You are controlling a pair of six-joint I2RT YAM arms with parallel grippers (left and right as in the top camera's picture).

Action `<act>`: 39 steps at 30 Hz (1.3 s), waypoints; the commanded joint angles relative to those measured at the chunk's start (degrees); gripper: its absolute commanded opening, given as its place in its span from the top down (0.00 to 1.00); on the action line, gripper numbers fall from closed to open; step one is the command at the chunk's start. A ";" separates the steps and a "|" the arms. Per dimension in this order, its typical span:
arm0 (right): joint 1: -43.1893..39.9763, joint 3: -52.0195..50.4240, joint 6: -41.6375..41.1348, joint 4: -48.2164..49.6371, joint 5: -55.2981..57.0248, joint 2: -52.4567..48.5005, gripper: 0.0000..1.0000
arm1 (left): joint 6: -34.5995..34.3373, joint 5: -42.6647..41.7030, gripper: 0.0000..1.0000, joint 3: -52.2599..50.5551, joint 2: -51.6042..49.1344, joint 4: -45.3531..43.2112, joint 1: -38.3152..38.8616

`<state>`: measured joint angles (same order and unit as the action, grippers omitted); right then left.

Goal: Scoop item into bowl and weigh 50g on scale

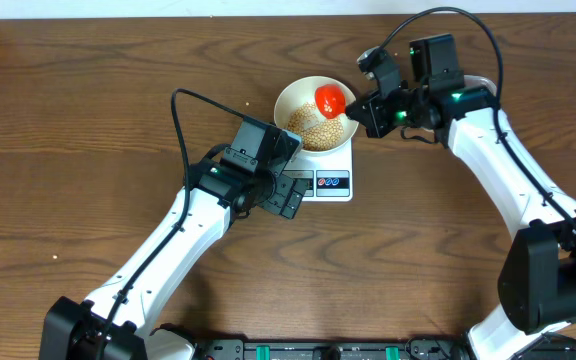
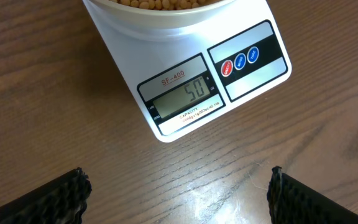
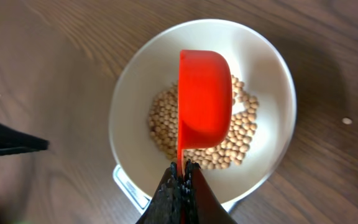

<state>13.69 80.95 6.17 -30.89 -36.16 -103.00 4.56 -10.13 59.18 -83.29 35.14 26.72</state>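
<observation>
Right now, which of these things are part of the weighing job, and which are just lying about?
Part of the job: beans; white bowl; scale, showing 50; red scoop, held by the shut right gripper; left gripper, open, near the scale.

Just lying about: pale speck on the wooden table.
</observation>
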 commanded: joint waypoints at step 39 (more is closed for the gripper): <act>-29.64 1.88 -2.67 -5.14 -20.76 9.99 0.99 | 0.37 0.52 0.07 -0.15 -0.63 0.00 -0.13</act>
<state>-10.41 80.97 2.68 -33.52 -56.34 -97.10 4.56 -10.13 59.18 -83.29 35.11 26.72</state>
